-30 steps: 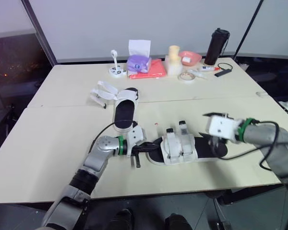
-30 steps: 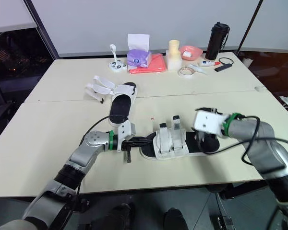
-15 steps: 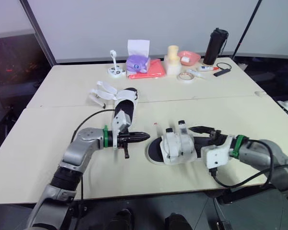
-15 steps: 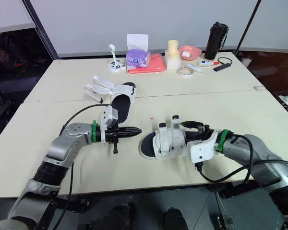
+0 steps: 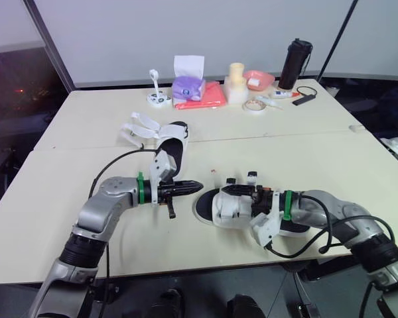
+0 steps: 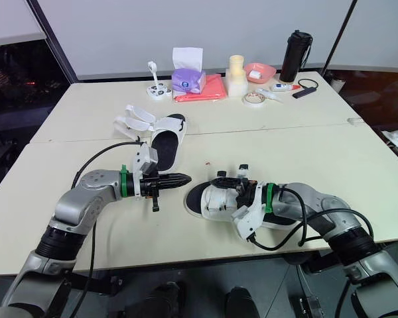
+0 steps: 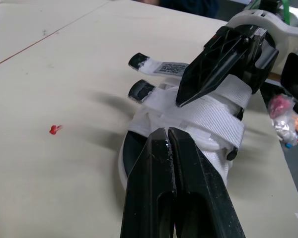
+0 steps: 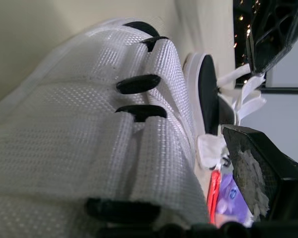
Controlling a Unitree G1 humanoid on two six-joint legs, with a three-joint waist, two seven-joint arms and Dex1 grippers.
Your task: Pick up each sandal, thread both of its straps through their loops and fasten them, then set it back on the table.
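Sandal straps (image 8: 64,114) — coarse woven cloth; table (image 6: 358,165) smooth, matt.

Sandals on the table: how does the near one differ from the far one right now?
The near sandal has both straps folded across its footbed; the far sandal has straps splayed open sideways. The near sandal lies crosswise before the robot; the far sandal points away. The right gripper is at the near sandal's straps; the far sandal lies unheld. Both are white with black footbeds.
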